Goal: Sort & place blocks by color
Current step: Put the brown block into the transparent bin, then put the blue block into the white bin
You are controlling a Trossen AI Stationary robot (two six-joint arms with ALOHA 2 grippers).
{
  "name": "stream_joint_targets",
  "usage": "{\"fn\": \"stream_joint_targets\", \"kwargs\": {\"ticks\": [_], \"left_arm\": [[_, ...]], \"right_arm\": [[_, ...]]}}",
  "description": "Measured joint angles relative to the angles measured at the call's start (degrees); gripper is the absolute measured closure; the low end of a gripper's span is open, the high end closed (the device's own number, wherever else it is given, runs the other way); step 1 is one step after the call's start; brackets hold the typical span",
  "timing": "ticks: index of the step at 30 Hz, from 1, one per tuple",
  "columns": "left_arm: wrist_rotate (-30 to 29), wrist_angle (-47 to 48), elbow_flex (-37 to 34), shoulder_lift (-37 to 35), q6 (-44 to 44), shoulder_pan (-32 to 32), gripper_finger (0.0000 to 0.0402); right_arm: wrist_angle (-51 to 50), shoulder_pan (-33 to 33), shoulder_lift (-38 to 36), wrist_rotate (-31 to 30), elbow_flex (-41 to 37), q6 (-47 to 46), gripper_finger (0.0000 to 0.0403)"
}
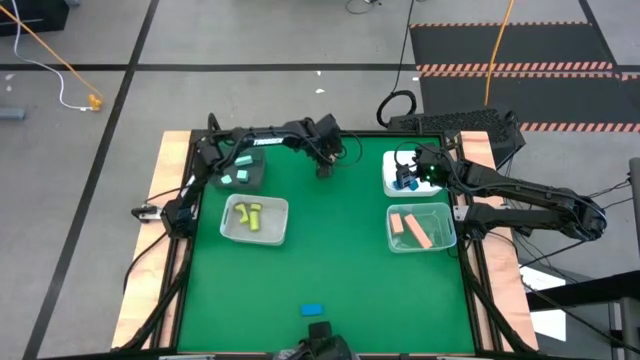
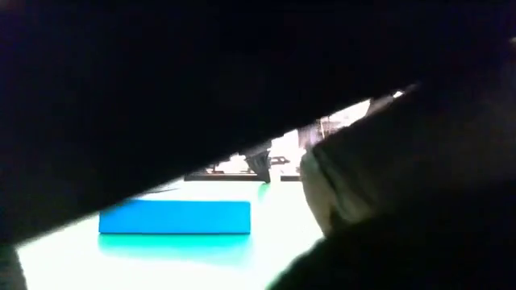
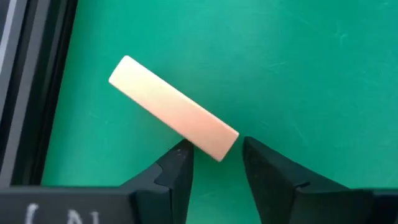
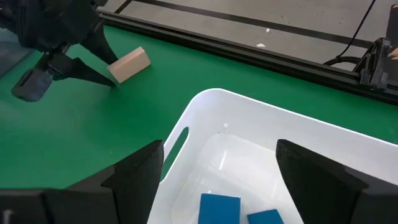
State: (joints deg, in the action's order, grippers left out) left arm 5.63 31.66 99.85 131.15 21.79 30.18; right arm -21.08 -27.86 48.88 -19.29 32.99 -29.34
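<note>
Risk: left gripper point(image 3: 214, 158), open, straddles only the tan bar's point(image 3: 171, 106) end; closing could pivot it loose. Right gripper point(image 4: 217, 165) hovers open above the white bin point(image 4: 205, 109).

Two dark jointed arms are seen, each ended by black tapered fingers point(image 3: 177, 177); black cables are trailed alongside.

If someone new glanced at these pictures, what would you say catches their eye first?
Probably the left gripper at the far edge of the green table, fingers open around the end of a tan bar. Next, the right gripper open over the white bin with blue blocks in it. One blue block lies alone near the front edge.
</note>
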Motion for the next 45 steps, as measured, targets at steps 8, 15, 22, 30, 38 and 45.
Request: {"fn": "stream_joint_targets", "kwargs": {"ticks": [8,15,22,30,38,45], "left_arm": [[-0.66,-3.88,2.26,-0.63,-18.29,-0.77,0.0258],[-0.76,-3.46,4.28,-0.76,-29.61,0.12,0.0224],[0.01,-3.52,4.28,-0.76,-36.13,1.53,0.0178],[-1.1,-5.86,4.28,-0.76,-49.57,0.67,0.0151],[5.96,3.78,4.28,-2.8,-40.09,1.37,0.0149],[5.59,33.93,2.78,-11.03,-28.63,-3.4,0.0149]], "right_arm": [[0.0,-0.01,0.0,0.02,0.0,0.0,0.0101],[0.02,-0.02,0.0,0.04,0.0,0.0,0.0101],[0.01,-0.02,0.0,0.06,0.0,0.01,0.0101],[0.01,-0.02,0.0,0.04,0.0,0.01,0.0101],[0.01,-0.02,0.0,0.04,0.0,0.01,0.0101],[0.02,-0.02,0.0,0.03,0.0,0.0,0.0101]]}}
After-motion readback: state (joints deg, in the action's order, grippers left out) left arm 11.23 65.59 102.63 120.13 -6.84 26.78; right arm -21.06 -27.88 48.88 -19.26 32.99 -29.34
